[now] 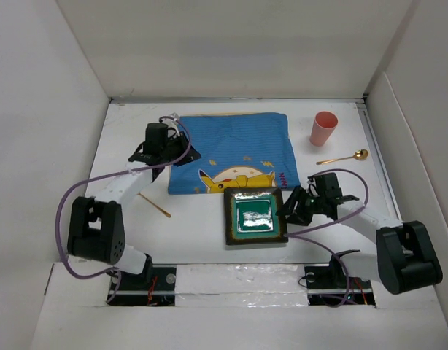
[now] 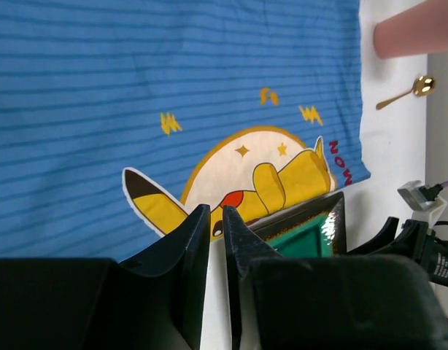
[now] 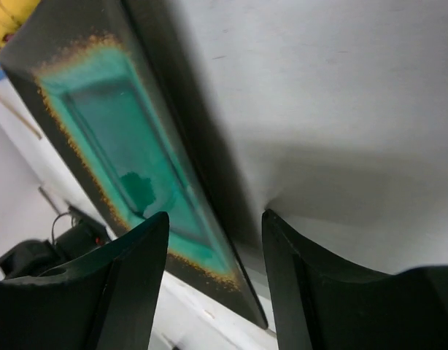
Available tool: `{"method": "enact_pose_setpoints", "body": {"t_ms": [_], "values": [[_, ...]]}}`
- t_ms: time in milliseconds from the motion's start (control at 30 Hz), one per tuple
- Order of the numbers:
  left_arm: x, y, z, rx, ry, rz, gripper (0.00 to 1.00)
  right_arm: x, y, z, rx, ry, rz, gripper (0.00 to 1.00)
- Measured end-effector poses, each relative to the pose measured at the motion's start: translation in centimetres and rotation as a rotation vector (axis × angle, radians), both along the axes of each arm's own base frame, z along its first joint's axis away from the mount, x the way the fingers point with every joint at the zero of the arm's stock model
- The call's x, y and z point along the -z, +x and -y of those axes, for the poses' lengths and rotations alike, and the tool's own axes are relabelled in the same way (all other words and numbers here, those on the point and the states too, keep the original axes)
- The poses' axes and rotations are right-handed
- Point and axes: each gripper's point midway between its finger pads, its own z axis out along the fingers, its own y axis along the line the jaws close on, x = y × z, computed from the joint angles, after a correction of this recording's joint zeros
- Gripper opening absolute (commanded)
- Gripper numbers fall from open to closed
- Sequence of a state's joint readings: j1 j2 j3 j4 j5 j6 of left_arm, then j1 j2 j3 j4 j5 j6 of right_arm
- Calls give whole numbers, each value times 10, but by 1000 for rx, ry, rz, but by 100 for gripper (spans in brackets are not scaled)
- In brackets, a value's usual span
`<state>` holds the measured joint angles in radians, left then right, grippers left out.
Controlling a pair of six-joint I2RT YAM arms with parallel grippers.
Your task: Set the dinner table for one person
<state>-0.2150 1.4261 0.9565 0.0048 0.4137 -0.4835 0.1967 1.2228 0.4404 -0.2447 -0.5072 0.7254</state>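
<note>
- We see the dinner table (image 1: 198, 240) as a large, flat, matte white top that carries everything else and fills the floor of a white-walled enclosure.
- A blue cloth mat (image 1: 231, 142) with fine stripes and a yellow cartoon print lies soft and slightly rumpled at the far middle.
- A square plate (image 1: 255, 217), glossy, with a green glazed well and a dark, rust-speckled rim, sits at the mat's near edge.
- A smooth pink cup (image 1: 324, 129) stands upright to the right of the mat, with a slim gold spoon (image 1: 343, 157) lying just in front of it.
- A thin wooden stick (image 1: 155, 205) lies on the bare top left of the plate.
- The left gripper (image 2: 215, 211) hangs over the mat's left part, its black fingers a narrow slit apart, holding nothing.
- The right gripper (image 3: 213, 219) stands wide apart at the plate's right rim, which runs into the gap. We cannot tell whether it touches.
</note>
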Motion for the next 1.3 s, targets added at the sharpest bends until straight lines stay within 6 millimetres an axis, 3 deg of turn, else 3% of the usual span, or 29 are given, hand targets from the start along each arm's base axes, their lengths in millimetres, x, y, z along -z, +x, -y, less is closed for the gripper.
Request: {"method": "enact_pose_setpoints", "body": {"t_ms": [133,233,333,367,467,567,700,967,1100,1200,1300], "values": [[35,1,22,34,-6,-86,11,0,0,-15,-51,56,-1,56],[50,-3,30,34,-17,-120,12,4,-1,-20,-71,88,-11,48],[54,-3,26,8,-6,-124,12,9,-2,-23,-76,110,-23,29],[55,-2,25,-1,0,-123,12,11,-3,-23,-71,114,-32,17],[53,0,19,-29,18,-112,12,11,-7,-28,-95,152,-31,0],[43,0,15,-50,26,-88,13,-2,-5,-33,-135,182,24,0],[18,-1,9,-77,40,-52,15,-23,-4,-26,-148,135,102,0],[-68,18,-7,-150,69,114,25,-88,-2,-11,-125,48,164,0],[-86,21,-20,-187,84,148,27,-125,21,-24,-134,97,190,0],[-82,20,-27,-203,98,131,27,-148,51,-41,-140,154,220,0],[-78,19,-30,-208,106,116,27,-159,90,-56,-138,190,250,0]]}}
